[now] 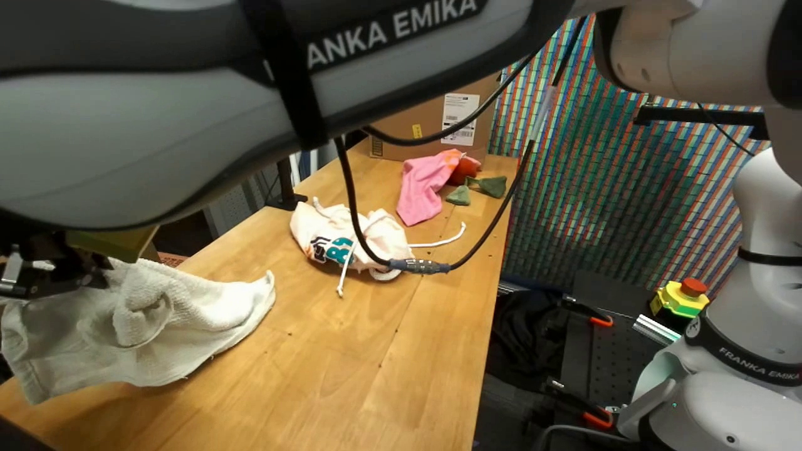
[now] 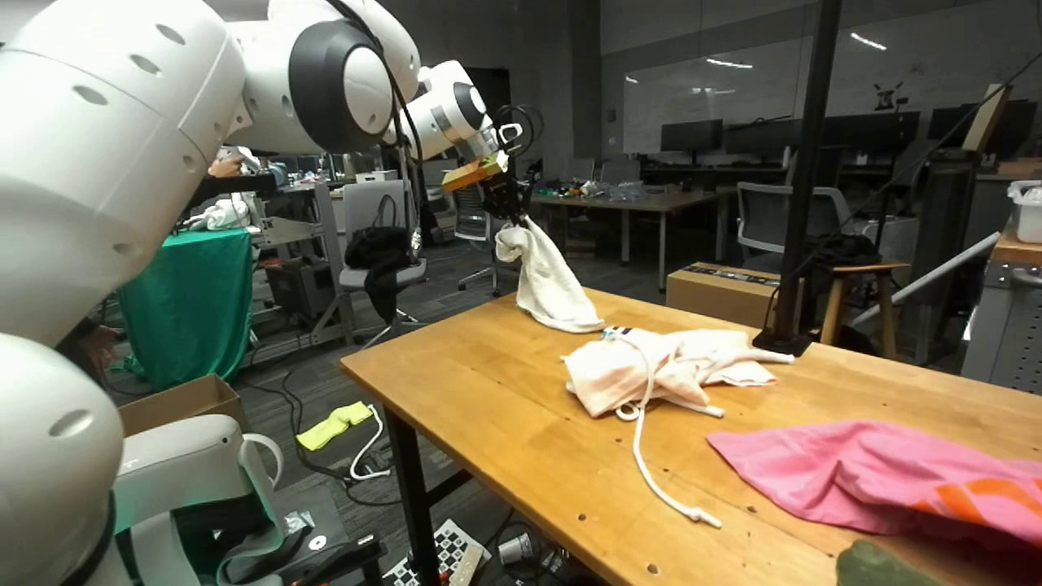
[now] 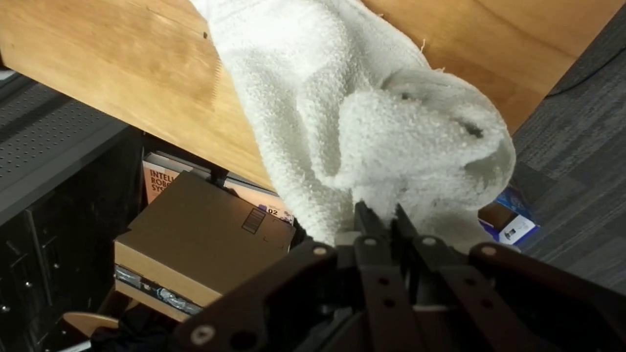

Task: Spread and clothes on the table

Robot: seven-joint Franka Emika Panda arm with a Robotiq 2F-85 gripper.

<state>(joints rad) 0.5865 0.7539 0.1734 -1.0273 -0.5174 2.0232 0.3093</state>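
My gripper (image 3: 380, 208) is shut on a fold of the white towel-like garment (image 3: 293, 98), whose fabric bunches between the fingertips. In an exterior view the garment (image 2: 553, 281) hangs from the gripper (image 2: 518, 218) beyond the table's far edge, its lower end reaching the tabletop; whether all of that end touches, I cannot tell. On the wooden table (image 2: 488, 391) a peach-pink garment with white cords (image 2: 676, 366) lies crumpled. Farther along, a bright pink garment (image 2: 855, 472) lies folded over, with orange marks. Both also show in an exterior view as the peach garment (image 1: 382, 232) and the pink garment (image 1: 423, 188).
A cardboard box (image 1: 401, 128) stands at the table's end behind the pink garment. Green fabric pieces (image 1: 492, 186) lie beside it. A dark post (image 2: 802, 203) rises from the table edge. The arm's black cable (image 1: 351, 188) loops low over the peach garment.
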